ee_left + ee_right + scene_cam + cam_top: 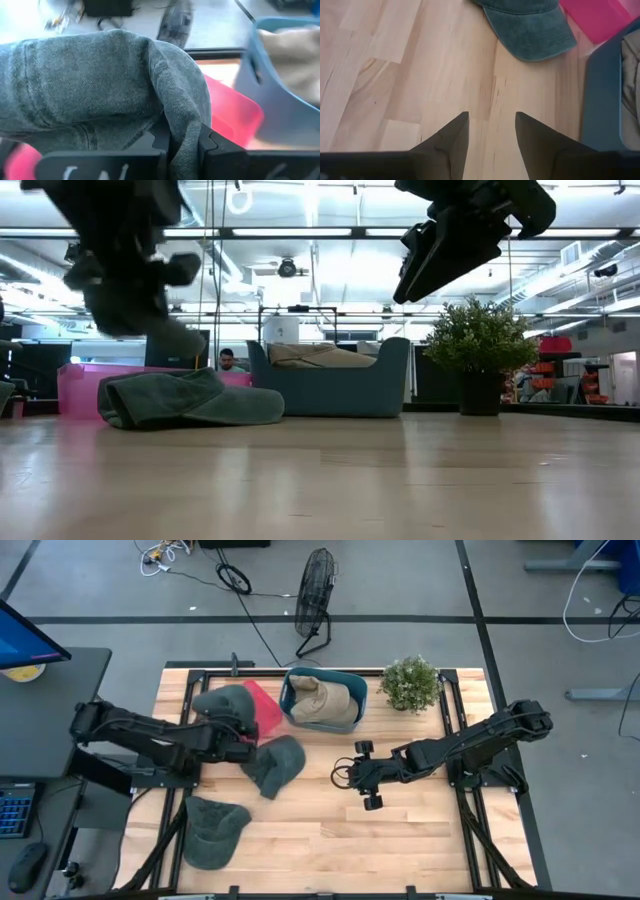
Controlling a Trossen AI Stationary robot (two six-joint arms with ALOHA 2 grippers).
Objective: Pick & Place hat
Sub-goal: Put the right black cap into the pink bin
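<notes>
Taking the blue bin (pixel 322 712) at the back of the counter (pixel 420 830) as the landmark: well to its left the left hand (pixel 240 743) is clamped on a fold of a grey-green hat (pixel 228 703), the denim pinched tight between its fingers (pixel 157 142) and the hat hanging over the pink tray (pixel 266 708) that sits just left of the bin. A second hat (pixel 273 765) lies on the wood in front of the bin and to its left, and a third hat (pixel 213 830) lies nearer the front edge, further left again. The step in hand looks like carrying the gripped hat to its drop point; to do it well, keep the pinch firm, lift so the trailing brim clears the tray wall, and release only when the hat is fully above the target. In front of the bin and to its right, the right hand (pixel 364 775) hovers above bare wood, fingers parted and holding nothing.
</notes>
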